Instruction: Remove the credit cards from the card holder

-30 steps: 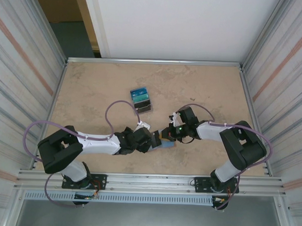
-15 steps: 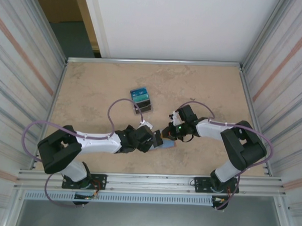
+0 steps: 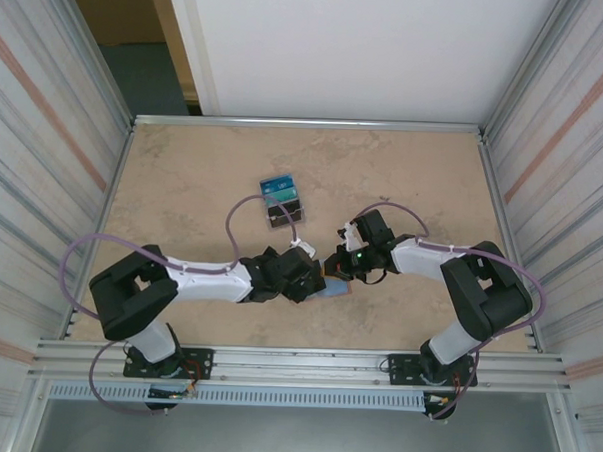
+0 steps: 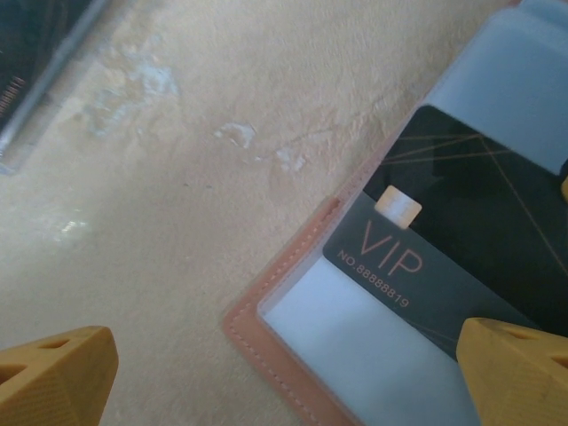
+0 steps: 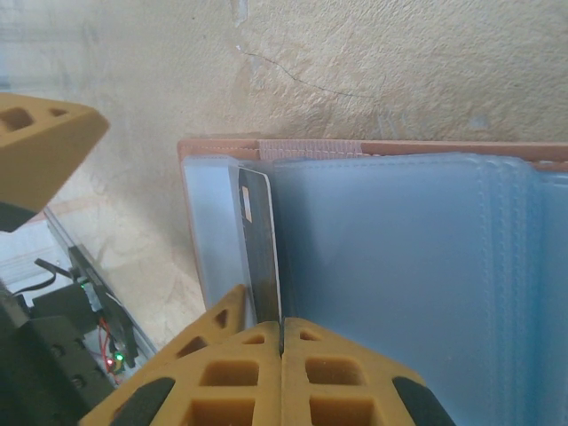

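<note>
- Right wrist view: a dark plastic VIP card, partly inside the salmon-pink bifold card holder, is pinched by the right gripper.
- The left gripper is held spread wide above the holder's corner.
- The card is judged light, stiff and slick; its exposed edge is best gripped.

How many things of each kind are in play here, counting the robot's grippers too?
Grippers: 2 (left gripper open, right gripper shut on the card's edge)
Salmon-pink card holder, lying open: 1
Black VIP card, part-way in its pocket: 1
Dark stand with blue-teal cards, too small to count: 1
Total: 5
</note>
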You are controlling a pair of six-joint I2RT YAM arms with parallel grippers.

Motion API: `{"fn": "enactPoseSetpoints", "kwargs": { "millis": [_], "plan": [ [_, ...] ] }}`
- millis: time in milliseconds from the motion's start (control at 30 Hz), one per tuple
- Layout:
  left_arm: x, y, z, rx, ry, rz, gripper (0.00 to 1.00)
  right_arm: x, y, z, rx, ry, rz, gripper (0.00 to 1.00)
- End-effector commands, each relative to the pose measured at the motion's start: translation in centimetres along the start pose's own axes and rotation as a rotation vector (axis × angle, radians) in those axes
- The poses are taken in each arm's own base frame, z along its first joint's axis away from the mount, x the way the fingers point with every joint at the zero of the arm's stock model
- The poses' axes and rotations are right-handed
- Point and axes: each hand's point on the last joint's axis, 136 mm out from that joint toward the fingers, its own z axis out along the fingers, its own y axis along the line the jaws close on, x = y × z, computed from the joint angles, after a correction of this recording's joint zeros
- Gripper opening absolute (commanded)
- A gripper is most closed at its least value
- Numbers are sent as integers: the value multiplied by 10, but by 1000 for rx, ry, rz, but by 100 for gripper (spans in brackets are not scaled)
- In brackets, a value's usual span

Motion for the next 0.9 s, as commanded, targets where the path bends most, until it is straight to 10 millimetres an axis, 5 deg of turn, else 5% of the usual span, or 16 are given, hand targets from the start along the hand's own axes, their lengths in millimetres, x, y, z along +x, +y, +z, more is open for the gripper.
{"fn": "enactPoseSetpoints", "kwargs": {
  "millis": [0, 267, 567, 867],
  "plan": [
    [-5, -2, 4, 9, 0, -4, 99, 0, 2, 0, 8, 5, -14, 0],
    [8, 0, 7, -1, 38, -7, 99, 3, 18, 5, -88, 26, -26, 13],
    [7, 0, 7, 4, 33, -15, 99, 7, 13, 25, -57, 51, -25, 13],
    [13, 4, 2, -4, 39, -25, 99, -5, -1, 0, 29, -37, -34, 6]
  ]
}}
